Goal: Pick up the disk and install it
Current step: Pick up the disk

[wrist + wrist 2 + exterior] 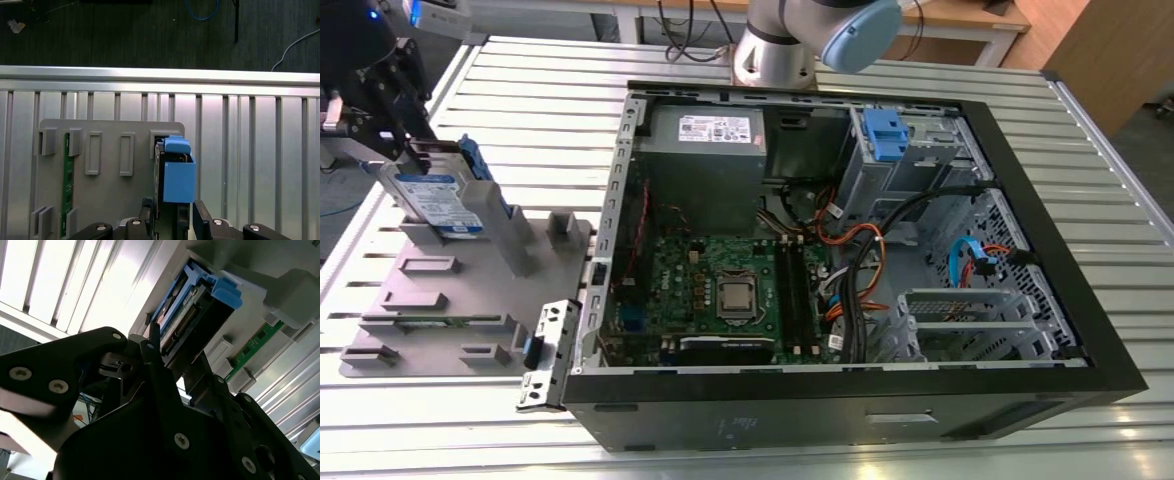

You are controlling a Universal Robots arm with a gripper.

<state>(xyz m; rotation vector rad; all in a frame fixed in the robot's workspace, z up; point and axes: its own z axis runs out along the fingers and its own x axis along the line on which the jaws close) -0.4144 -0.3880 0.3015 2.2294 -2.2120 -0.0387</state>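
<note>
The disk (443, 200), a silver-grey slab with a white-and-blue label and blue side rails, stands on edge at the back of a grey holder plate (467, 300) on the exterior view's left. My gripper (430, 152) comes down on its top edge, with black fingers on both sides of it. In the first wrist view the fingers (200, 212) flank the disk's blue rail (177, 175) closely. The second wrist view shows the disk's connector end (195, 305) between the gripper's fingertips (177, 352). The gripper looks shut on the disk.
An open computer case (787, 420) lies on the slatted metal table (520, 90), with a grey power-supply box (707, 140) and a blue-latched drive bay (887, 135) at its far end. A green memory stick (67, 180) sits in the holder plate. The arm's base (781, 50) stands behind the case.
</note>
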